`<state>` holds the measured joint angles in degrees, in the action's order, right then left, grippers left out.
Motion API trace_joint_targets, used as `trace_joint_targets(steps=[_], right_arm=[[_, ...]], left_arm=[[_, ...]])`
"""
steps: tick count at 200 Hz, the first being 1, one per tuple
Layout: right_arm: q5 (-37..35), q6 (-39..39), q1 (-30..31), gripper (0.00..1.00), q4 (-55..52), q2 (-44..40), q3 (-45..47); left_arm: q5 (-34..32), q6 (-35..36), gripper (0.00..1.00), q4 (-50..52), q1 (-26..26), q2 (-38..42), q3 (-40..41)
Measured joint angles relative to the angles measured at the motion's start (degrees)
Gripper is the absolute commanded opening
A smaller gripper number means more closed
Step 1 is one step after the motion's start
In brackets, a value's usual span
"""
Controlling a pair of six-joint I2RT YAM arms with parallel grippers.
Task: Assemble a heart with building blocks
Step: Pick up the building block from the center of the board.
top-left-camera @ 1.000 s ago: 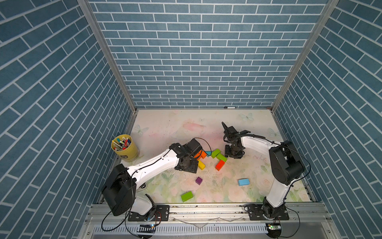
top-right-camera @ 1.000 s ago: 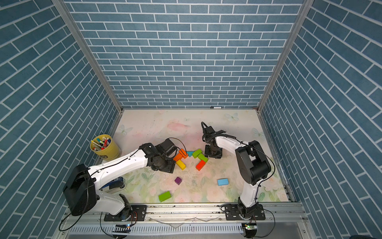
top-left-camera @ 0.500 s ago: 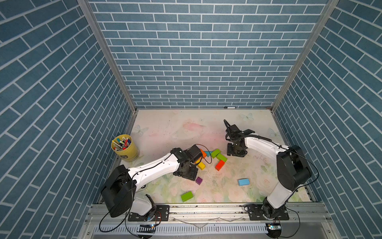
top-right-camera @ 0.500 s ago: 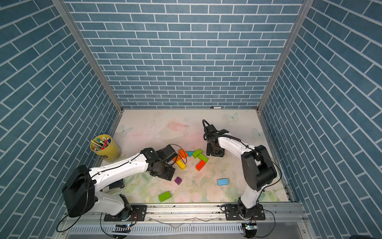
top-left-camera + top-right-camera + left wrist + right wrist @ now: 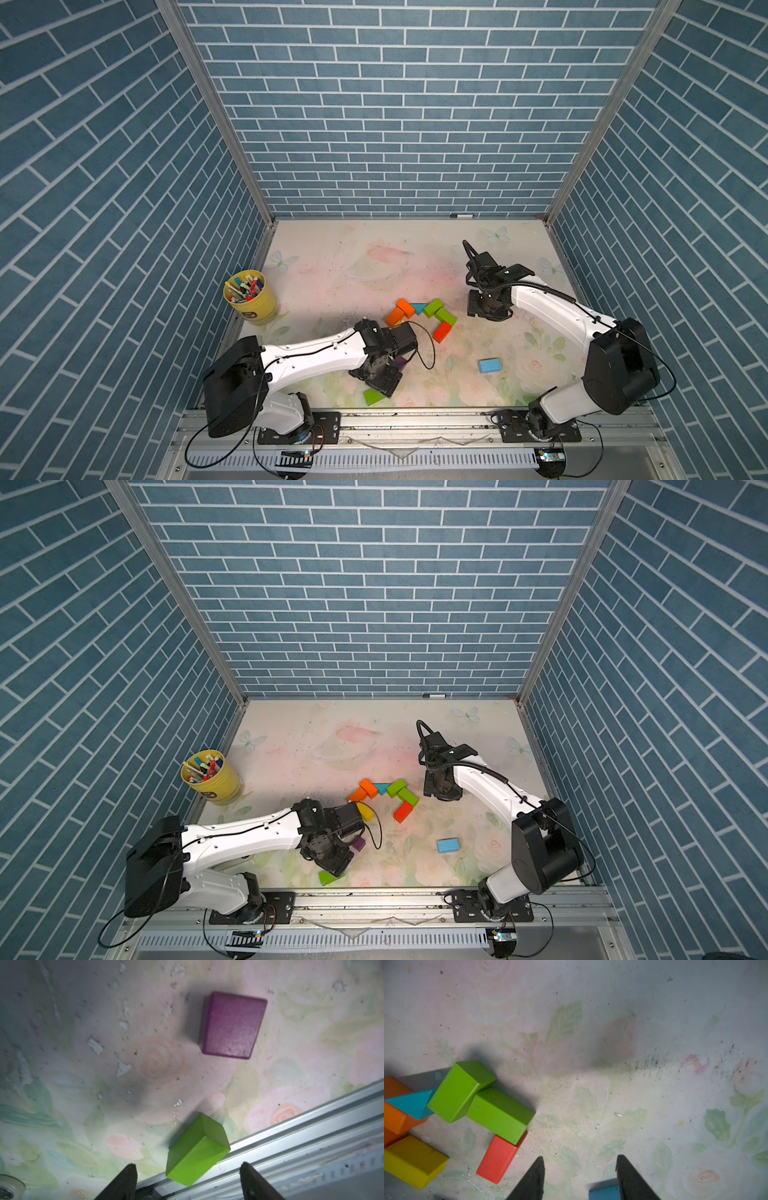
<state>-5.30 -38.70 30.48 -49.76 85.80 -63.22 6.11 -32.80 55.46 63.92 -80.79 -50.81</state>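
Swung back from the heart's left side toward the near edge within the last second, the left gripper (image 5: 187, 1165) now hangs over a loose green block (image 5: 197, 1149) beside the rail (image 5: 291, 1136). Its fingers (image 5: 126, 1180) are spread, with the block showing between them and nothing pinched.

The heart (image 5: 434, 308) looks roughly half built at mid-surface. Two orange blocks (image 5: 365, 789) and a yellow block (image 5: 413, 1161) form the left flank, and a teal triangle (image 5: 381, 788) marks the top notch. Two green blocks (image 5: 500, 1113) run down to a red block (image 5: 499, 1158) on the right. Both lower sides and the tip are not yet laid.

The purple cube (image 5: 230, 1026), likely meant for the tip, sits apart on the near side of the outline. A light-blue block (image 5: 490, 365) lies well off to the near right.

The right gripper (image 5: 580, 1157) stands just right of the heart, fingers parted and empty over bare surface (image 5: 612, 1064).
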Motion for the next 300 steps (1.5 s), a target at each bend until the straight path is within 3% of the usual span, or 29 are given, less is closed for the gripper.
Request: trace_joint_targets(steps=[64,108,161,225,236,262,300], right_arm=[[0.2,-0.5,-0.6,0.47,-0.8,-2.4,0.7],[0.5,-0.7,-1.2,0.38,-1.2,-4.0,1.7],[0.9,-1.2,-2.2,0.35,-1.3,-5.7,1.9],[1.7,-1.4,-4.4,0.33,-2.0,-8.0,2.5],[1.6,-1.5,-4.5,0.35,-2.3,-8.0,2.8],[0.9,-2.5,-4.5,0.53,-4.1,-9.1,5.7],[0.8,-7.0,-1.3,0.66,-6.8,-12.3,12.7]], left_arm=[[1.1,0.1,0.6,-1.1,1.6,-4.5,1.1],[1.0,0.1,0.39,-1.4,1.7,-5.9,1.7],[0.8,0.0,0.17,-1.1,1.7,-5.7,1.8],[-2.4,1.6,0.14,3.6,1.4,-2.9,-7.1],[-2.8,1.8,0.12,3.4,0.9,-3.1,-7.4],[-3.7,1.5,0.12,3.0,-2.1,-4.5,-7.3],[-3.5,1.0,0.14,0.5,-9.1,-3.3,-5.5]])
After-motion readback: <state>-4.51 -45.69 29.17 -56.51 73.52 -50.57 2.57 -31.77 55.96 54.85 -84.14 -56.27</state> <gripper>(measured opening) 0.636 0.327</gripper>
